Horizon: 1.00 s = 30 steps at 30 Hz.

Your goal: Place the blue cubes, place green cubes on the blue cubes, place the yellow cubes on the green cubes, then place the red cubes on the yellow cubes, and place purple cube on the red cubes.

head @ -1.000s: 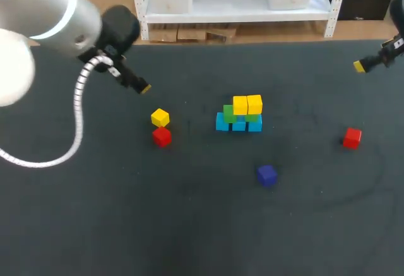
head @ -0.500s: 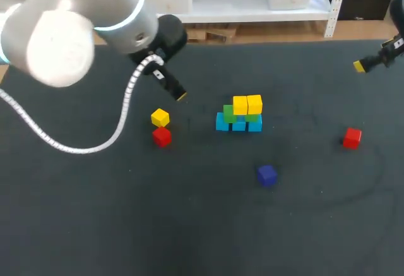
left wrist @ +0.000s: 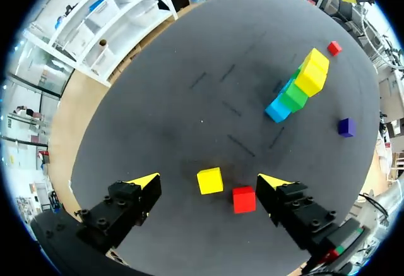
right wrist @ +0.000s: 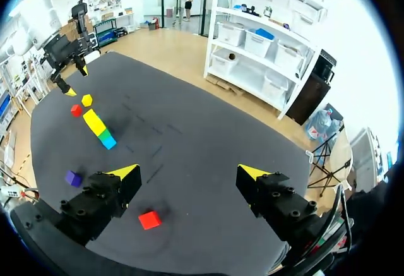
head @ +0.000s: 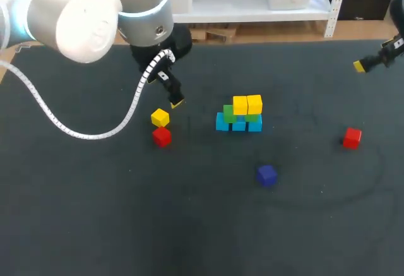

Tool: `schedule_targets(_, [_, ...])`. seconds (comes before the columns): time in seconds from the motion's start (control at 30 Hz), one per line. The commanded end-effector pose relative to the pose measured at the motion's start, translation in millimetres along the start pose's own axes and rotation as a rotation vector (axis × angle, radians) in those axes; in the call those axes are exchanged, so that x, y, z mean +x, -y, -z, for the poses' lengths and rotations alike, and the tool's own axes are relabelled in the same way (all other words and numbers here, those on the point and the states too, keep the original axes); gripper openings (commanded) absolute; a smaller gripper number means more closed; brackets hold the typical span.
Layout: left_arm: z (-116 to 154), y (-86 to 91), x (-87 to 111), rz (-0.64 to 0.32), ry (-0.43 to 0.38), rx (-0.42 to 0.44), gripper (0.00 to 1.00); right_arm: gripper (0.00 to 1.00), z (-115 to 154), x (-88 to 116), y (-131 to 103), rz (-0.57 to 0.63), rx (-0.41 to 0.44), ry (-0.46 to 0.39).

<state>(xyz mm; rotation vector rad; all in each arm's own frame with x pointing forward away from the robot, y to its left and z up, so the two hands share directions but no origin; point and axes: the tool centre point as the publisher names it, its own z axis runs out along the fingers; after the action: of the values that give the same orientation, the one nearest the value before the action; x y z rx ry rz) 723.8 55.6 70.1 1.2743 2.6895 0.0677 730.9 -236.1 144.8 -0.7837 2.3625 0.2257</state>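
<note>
Fingertips (left wrist: 144, 180) of the left gripper (head: 177, 102), yellow, spread wide, pinching nothing. From the wrist, ahead of them and in line with the gap: loose yellow cube (left wrist: 209, 180) on the dark table (head: 95, 213), with left red cube (left wrist: 243, 199) just beside it. From above, gripper tip just to the far right of that loose yellow cube; height over the table not clear. Left red cube directly on the near side of the yellow one, close enough that touching or apart cannot be told. Left arm (head: 95, 11) in from the far left corner.

Further right, mid-table: stack (head: 240, 115). Row of blue cubes (head: 238, 124) at the bottom, green cubes (head: 229, 113) on those, two yellow cubes (head: 247, 105) side by side on top. Nothing on the yellow pair.

Purple cube (head: 266, 175) alone, near and slightly right of the stack, well apart from it.

Right red cube (head: 352, 138) alone toward the right edge.

Fingers (right wrist: 124, 174) of the right gripper (head: 360, 66) likewise spread wide, empty. Gripper at the far right edge of the table, well clear of the stack, right red cube on its near side.
</note>
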Motion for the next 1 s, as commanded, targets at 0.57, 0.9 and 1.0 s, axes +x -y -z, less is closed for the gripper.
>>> schedule_targets(0.57, [-51, -7.2, 10.2, 0.018, 0.030, 0.061, 1.00, 1.00, 1, 0, 0, 0.000, 0.000, -0.001])
schedule_targets(0.9, [-60, 3.5, 11.9, 0.042, -0.058, 0.089, 1.00, 1.00, 1, 0, 0, 0.000, 0.000, -0.001])
schedule_targets(1.0, [-60, 4.7, 12.6, 0.049, -0.065, 0.086, 1.00, 1.00, 1, 0, 0, 0.000, 0.000, -0.001])
